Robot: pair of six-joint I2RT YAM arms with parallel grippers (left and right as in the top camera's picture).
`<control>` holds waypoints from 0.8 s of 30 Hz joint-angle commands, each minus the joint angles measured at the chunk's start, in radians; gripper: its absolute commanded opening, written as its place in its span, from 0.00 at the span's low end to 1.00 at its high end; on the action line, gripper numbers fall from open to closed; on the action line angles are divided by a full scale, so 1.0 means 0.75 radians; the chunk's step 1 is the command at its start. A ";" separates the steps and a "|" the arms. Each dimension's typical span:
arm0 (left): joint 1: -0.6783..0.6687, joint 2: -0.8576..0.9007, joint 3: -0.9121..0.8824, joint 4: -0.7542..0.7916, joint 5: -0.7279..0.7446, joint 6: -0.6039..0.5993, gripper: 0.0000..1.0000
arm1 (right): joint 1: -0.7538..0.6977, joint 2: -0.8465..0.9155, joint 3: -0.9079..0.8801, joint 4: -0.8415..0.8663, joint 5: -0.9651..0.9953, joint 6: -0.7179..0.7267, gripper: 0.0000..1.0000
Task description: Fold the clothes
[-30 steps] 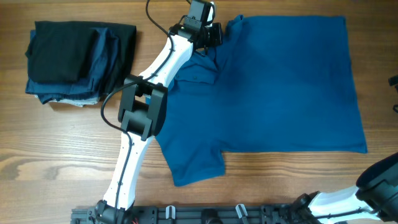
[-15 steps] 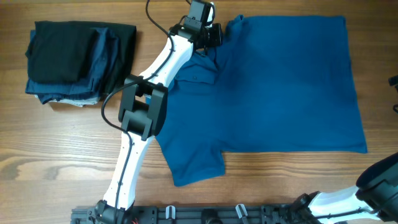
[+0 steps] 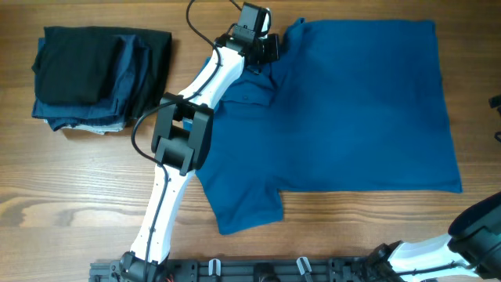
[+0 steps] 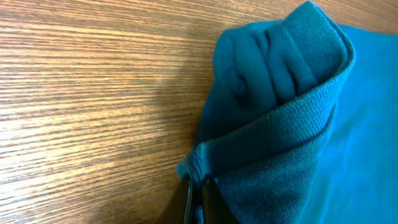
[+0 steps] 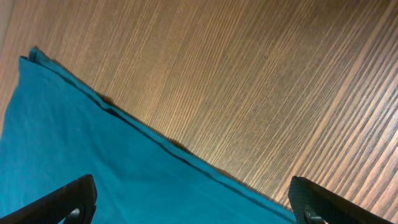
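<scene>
Overhead view: a bright blue polo shirt (image 3: pixel 360 110) lies spread flat across the middle and right of the wooden table (image 3: pixel 78 196), hem to the right and one short sleeve (image 3: pixel 246 207) splayed toward the near edge. At the shirt's far left corner the left fingers (image 4: pixel 188 202) are clenched on a ribbed edge (image 4: pixel 280 143) of the fabric, which bunches up in a soft roll just above the pinch; whether that band is collar or sleeve cuff cannot be told. The right fingers (image 5: pixel 68 199) stand released and wide apart, hovering over the shirt's edge where it meets bare wood, holding nothing.

The shirt looks to be still getting straightened out before the fold. To do it well, the pinched edge should probably be lifted only enough to clear the cloth beneath, then drawn outward, away from the shirt, so the bunched cloth lies flat. The thin grip could slip, and the bunched fabric may drag in a wrinkle.

No bin or basket is in view; a stack of dark folded garments (image 3: pixel 98 78) sits directly on the table at far left, well apart from the shirt.
</scene>
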 commanded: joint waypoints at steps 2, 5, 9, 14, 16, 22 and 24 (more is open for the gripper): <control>0.038 -0.062 0.011 0.006 -0.014 0.008 0.04 | -0.009 -0.014 0.016 0.000 -0.016 -0.004 1.00; 0.050 -0.089 0.011 0.006 -0.014 0.008 0.04 | -0.009 -0.014 0.016 0.000 -0.016 -0.004 1.00; 0.076 -0.125 0.011 0.017 -0.028 0.018 0.04 | -0.009 -0.014 0.016 0.000 -0.016 -0.004 1.00; 0.113 -0.139 0.011 0.050 -0.080 0.053 0.04 | -0.009 -0.014 0.016 0.000 -0.016 -0.004 1.00; 0.132 -0.139 0.011 0.068 -0.080 0.069 0.04 | -0.009 -0.014 0.016 0.000 -0.016 -0.004 1.00; 0.192 -0.138 0.011 0.156 -0.146 0.080 0.04 | -0.009 -0.014 0.016 0.000 -0.016 -0.004 1.00; 0.214 -0.138 0.011 0.206 -0.165 0.118 0.04 | -0.009 -0.014 0.016 0.000 -0.016 -0.004 1.00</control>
